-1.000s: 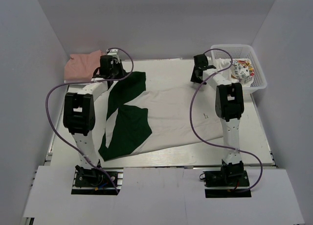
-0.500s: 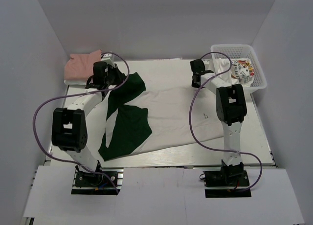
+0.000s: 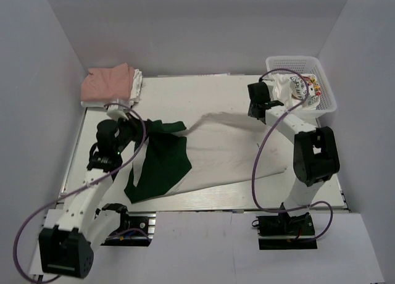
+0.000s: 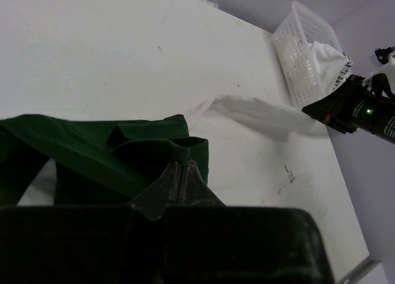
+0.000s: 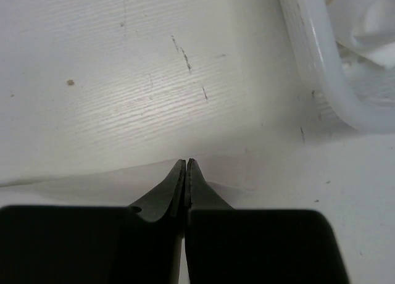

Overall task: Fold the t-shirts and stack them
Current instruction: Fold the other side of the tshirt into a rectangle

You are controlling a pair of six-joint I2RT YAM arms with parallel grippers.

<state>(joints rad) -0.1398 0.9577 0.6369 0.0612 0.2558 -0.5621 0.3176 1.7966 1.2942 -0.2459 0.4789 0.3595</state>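
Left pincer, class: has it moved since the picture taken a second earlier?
Yes. The left pincer has pulled back, down the view, away from the salmon-pink t-shirt in the far left corner, dragging the green-sleeved t-shirt it grips.

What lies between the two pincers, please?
The large shirt: its far edge, green sleeve then white cloth, stretches from the left pincer to the right pincer, clearest in the top view.

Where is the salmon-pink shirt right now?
In the top view, the salmon-pink shirt lies folded at the far left corner of the table, with a white shirt along its right edge.
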